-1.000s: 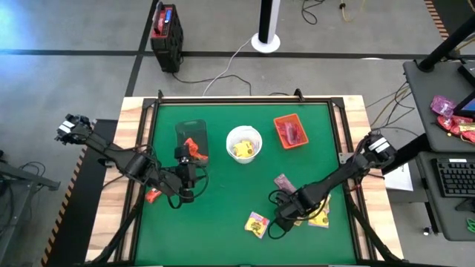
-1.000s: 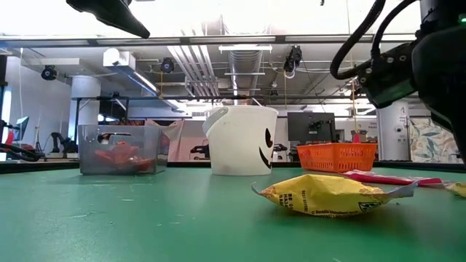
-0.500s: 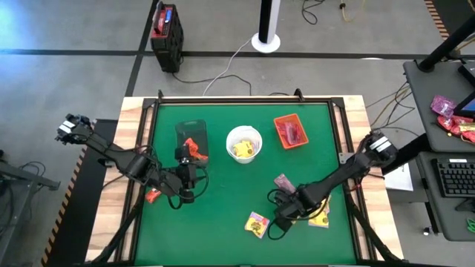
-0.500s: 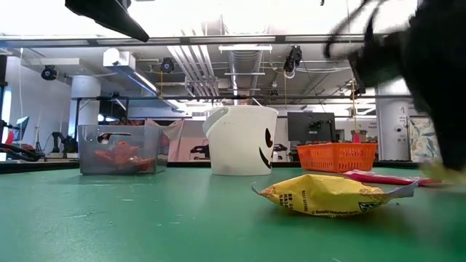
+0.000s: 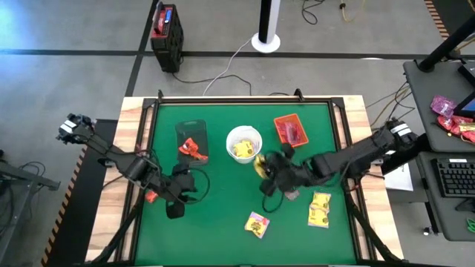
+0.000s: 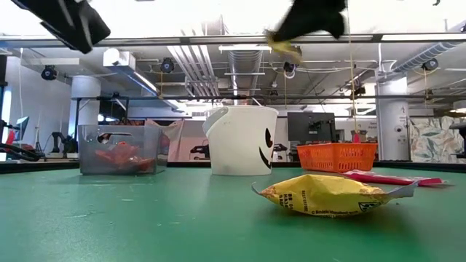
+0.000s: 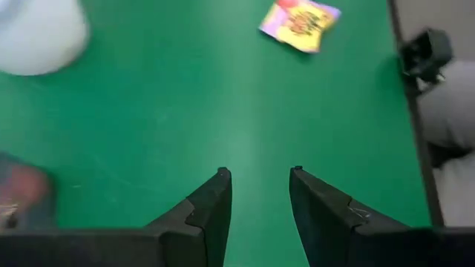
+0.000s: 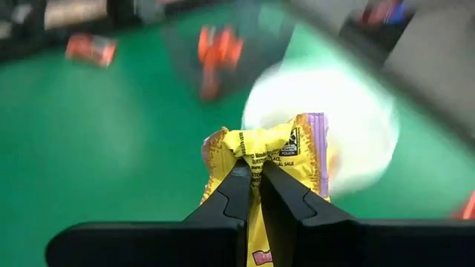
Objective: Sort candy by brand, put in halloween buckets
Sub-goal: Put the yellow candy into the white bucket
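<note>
My right gripper is raised beside the white round bucket, on its right, and is shut on a yellow candy packet. In the low view this packet hangs high over the bucket. My left gripper stands open above bare green mat at the near left. The dark tub holds red-orange candy; the orange tray holds pink candy. Two yellow packets lie flat on the mat. My right gripper pinches the yellow packet between its two fingers at a crumpled edge, where the wrapper bunches up around the fingertips. The packet is lifted clear of the table and sticks out past the fingertips.
A red packet lies on the mat at its left edge. A pink packet lies flat behind the near yellow one. Table frame rails run around the mat. The mat's near left part is bare.
My right gripper has shut on a yellow packet at the near right, lifted it clear of the mat and carried it up toward the far left, to the white bucket. My left gripper has drawn back from the tub toward the near edge, still open.
</note>
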